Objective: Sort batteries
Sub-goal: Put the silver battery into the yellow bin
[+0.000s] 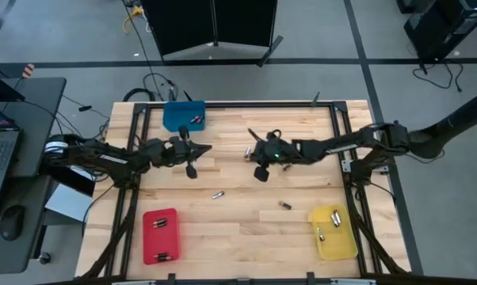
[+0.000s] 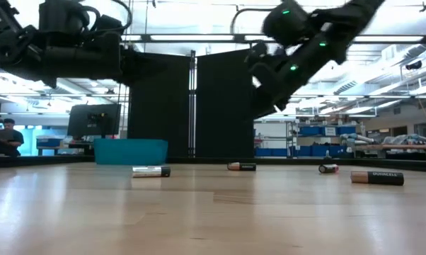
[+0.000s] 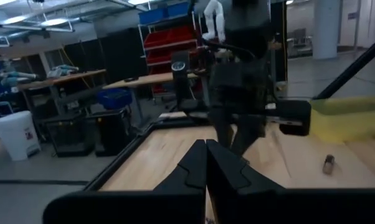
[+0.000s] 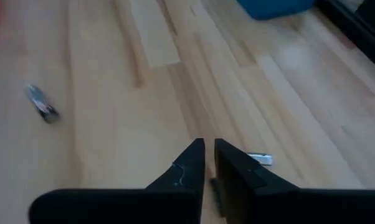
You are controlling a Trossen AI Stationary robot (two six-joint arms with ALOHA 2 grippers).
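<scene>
Batteries point(image 2: 151, 171) lie flat on the table point(image 2: 213, 212), long axes level.

Only two bits of writing could be read, both in the low view. The battery point(image 2: 377, 178) lying nearest on the right of the table carried the brand name DURACELL in light letters along its black part, with a copper end beside it. On the arm point(image 2: 29, 39) at the upper left, white capital letters ending in "EN" stood on the dark casing, the start cut off by the edge. The other batteries' labels were too small to read
</scene>
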